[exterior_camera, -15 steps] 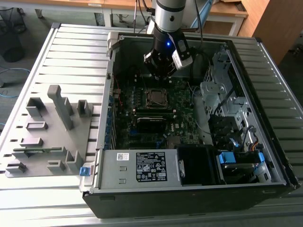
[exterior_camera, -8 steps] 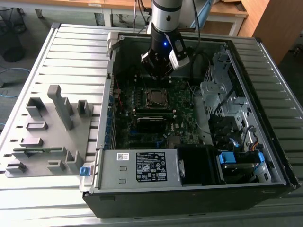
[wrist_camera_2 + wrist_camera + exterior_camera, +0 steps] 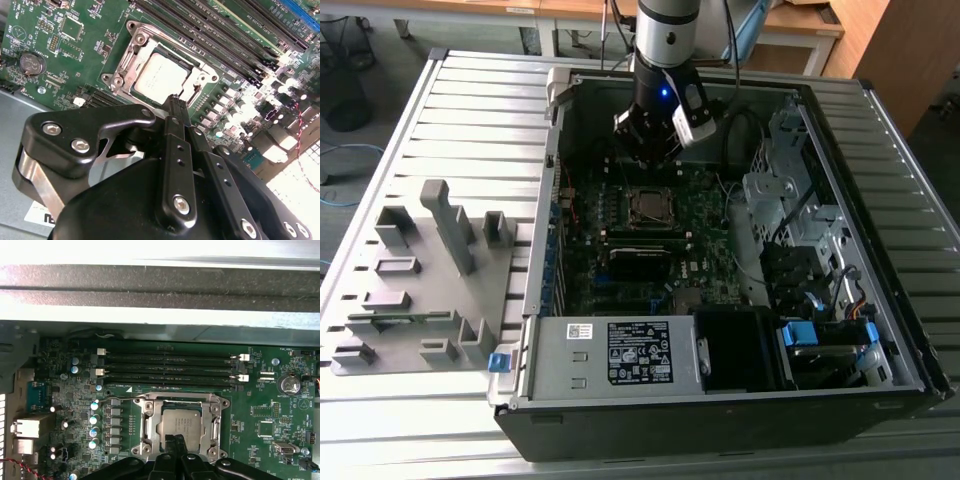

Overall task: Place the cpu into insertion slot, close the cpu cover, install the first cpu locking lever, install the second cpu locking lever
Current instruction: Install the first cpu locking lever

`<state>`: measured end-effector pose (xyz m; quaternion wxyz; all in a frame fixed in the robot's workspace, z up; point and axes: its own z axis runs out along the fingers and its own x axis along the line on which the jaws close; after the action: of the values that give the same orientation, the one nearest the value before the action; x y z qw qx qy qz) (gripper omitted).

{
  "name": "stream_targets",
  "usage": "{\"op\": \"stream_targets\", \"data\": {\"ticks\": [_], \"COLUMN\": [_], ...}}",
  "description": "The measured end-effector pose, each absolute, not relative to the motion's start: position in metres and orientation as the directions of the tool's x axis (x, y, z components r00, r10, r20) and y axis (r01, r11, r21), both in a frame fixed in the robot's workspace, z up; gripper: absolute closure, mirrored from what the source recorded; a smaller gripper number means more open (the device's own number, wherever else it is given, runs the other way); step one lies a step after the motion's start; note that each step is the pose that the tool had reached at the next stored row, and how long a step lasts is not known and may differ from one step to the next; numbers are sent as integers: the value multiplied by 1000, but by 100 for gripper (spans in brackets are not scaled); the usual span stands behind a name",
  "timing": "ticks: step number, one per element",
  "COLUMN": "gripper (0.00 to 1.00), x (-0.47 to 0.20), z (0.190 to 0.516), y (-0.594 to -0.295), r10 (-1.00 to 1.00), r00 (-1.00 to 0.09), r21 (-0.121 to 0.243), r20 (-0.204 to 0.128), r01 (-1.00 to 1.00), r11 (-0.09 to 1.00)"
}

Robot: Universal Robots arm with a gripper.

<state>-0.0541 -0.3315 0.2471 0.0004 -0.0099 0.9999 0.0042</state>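
The cpu (image 3: pixel 182 424) lies flat in its socket on the green motherboard (image 3: pixel 260 405), its dull silver top showing through the window of the cpu cover (image 3: pixel 216 426). That cover, a silvery frame (image 3: pixel 131 56), lies down around the cpu (image 3: pixel 161 75). A thin wire lever (image 3: pixel 117 399) runs along one side of the socket. My gripper (image 3: pixel 175 102) is shut with nothing between its fingers, its tip just above the socket's edge. In the exterior view the gripper (image 3: pixel 650 152) hangs inside the open case, just behind the socket (image 3: pixel 648 207).
Memory slots (image 3: pixel 170 367) lie beside the socket, and the case wall (image 3: pixel 160 295) rises just past them. Cables and a drive cage (image 3: pixel 780 190) crowd the exterior view's right. A power supply (image 3: pixel 620 352) sits at the case front. A grey fixture tray (image 3: pixel 420 280) stands outside.
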Motion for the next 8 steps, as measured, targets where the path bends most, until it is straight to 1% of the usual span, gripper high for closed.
{"op": "stream_targets", "data": {"ticks": [8], "gripper": [90], "x": [-57], "z": [247], "y": [-331], "r10": [-20], "r00": [-1000], "r21": [8], "r20": [-1], "r01": [-20], "r11": [1000]}}
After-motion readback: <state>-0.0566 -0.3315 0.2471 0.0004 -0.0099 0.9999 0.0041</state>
